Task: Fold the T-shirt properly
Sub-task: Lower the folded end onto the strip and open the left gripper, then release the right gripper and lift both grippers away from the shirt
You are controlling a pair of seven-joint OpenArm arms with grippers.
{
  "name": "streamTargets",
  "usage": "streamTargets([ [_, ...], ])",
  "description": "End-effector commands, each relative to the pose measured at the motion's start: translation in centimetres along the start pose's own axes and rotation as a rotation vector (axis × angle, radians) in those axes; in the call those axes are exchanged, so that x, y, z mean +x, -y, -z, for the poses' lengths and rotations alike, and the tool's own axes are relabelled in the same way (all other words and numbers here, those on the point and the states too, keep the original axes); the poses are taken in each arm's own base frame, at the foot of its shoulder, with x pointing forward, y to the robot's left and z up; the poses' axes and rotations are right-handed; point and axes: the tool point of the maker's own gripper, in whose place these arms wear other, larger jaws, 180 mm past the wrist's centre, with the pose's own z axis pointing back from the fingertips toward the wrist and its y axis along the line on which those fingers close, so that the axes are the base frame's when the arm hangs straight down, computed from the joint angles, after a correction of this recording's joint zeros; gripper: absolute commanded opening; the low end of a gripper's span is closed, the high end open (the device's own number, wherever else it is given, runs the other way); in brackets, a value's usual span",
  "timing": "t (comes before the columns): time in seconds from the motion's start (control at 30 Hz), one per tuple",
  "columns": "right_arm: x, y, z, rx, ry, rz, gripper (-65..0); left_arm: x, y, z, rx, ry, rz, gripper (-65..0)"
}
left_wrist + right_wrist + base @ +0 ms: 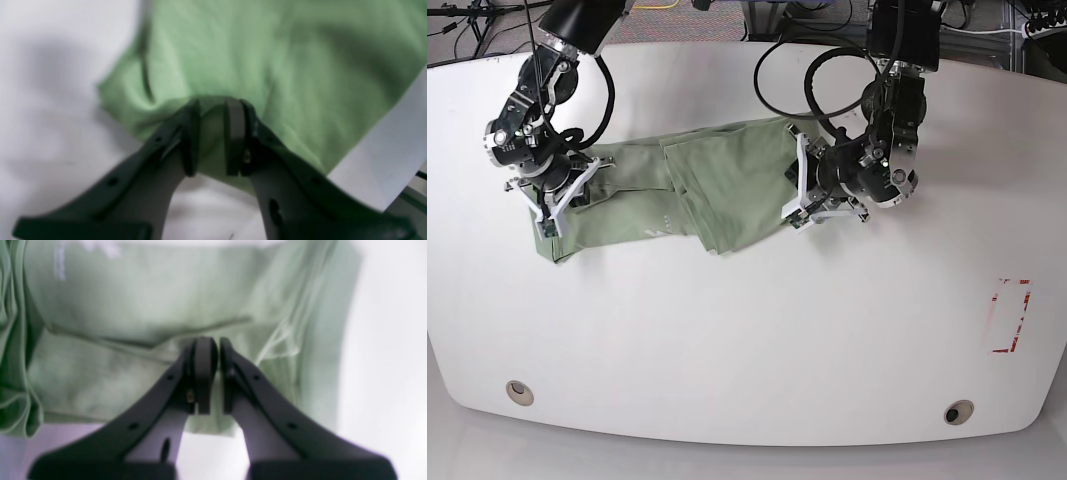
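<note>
Left jaws (212, 138) pinch a bunched edge of the shirt (697, 185); right jaws (213, 373) are empty above its opposite edge. The shirt lies stretched and rumpled between them on the tabletop (757, 340). Both arms reach down from the far side, wrists bent low over the cloth.

A fold of the T-shirt (233, 60) is being pinched, seemingly, by the left gripper (213, 136) near the table's (50, 116) edge.
</note>
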Motion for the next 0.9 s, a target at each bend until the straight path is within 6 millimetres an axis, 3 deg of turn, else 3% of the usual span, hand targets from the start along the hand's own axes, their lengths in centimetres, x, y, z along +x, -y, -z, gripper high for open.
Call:
streamTargets([
  [0.0, 3.0, 1.0, -1.1, -0.035, 0.068, -0.022, -56.1, -1.1, -1.5, 0.4, 0.006, -0.001, -0.015, -54.7],
  [0.13, 3.7, 2.3, -1.6, -0.067, 0.084, 0.007, -40.9, -3.1, -2.2, 1.3, -0.007, -0.041, -0.042, -54.7],
  [0.17, 4.0, 3.2, -2.0, -0.087, 0.098, 0.031, -33.0, -3.8, -2.7, 1.4, -0.005, -0.061, -0.048, -54.7],
  [0.27, 4.7, 4.9, -2.8, -0.127, 0.123, 0.076, -19.7, -3.9, -4.0, 1.3, 0.011, -0.074, -0.048, -54.7],
  [0.33, 5.2, 5.9, -3.2, -0.145, 0.139, 0.107, -14.3, -4.2, -4.9, 1.3, 0.02, -0.09, -0.051, -54.7],
  [0.47, 5.6, 7.1, -4.0, -0.137, 0.18, 0.187, -8.6, -4.9, -6.7, 1.0, 0.04, -0.113, -0.055, -54.7],
  [0.63, 5.4, 8.3, -3.9, -0.045, 0.216, 0.291, -7.5, -5.2, -8.6, 0.2, 0.073, -0.13, -0.045, -54.7],
  [0.87, 3.5, 9.0, -2.2, 0.12, 0.254, 0.476, -7.5, -5.8, -10.5, -0.9, 0.115, -0.149, -0.033, -54.7],
])
